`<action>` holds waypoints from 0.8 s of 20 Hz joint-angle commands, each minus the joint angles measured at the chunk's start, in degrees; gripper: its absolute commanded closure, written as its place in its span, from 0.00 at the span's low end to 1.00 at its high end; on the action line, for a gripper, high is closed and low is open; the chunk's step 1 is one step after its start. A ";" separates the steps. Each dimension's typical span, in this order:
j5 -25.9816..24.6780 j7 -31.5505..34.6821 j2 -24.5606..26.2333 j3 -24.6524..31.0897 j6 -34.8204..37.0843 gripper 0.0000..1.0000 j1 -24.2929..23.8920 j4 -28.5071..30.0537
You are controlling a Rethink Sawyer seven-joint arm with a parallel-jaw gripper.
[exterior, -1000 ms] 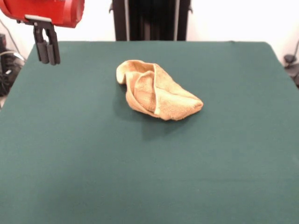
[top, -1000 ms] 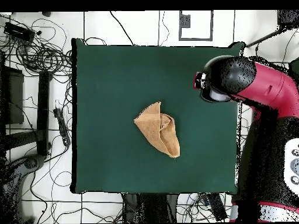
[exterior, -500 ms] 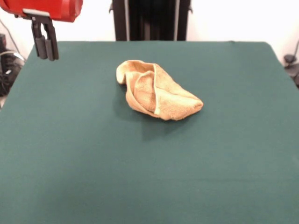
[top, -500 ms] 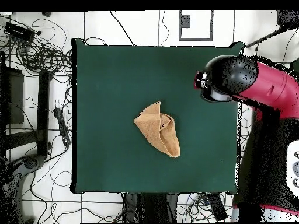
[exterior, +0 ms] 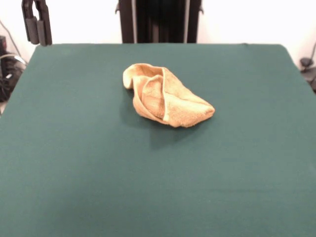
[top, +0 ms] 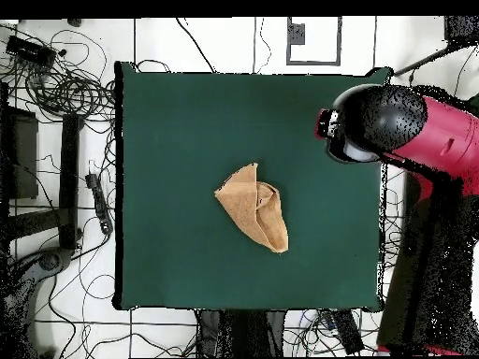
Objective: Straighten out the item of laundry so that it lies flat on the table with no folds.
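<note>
Towel [exterior: 165,97] crumpled mid-table [exterior: 74,163]; pincer [exterior: 37,29] aloft at corner, narrow, empty. No writing legible.

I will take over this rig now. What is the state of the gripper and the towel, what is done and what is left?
Gripper: high over the table's edge, empty, well apart from the towel; shut.
Towel: near the middle of the green table, crumpled, with folds lying over each other.
Done: nothing visible, the towel is not flat.
Left: bring the gripper to the towel, pull the folds open, spread it flat.
</note>
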 commanded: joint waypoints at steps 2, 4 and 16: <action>0.81 1.74 1.02 4.66 1.90 1.00 1.21 6.06; 0.69 2.02 1.04 4.54 1.74 1.00 1.39 6.03; 1.39 3.31 0.97 4.50 2.20 1.00 1.68 6.44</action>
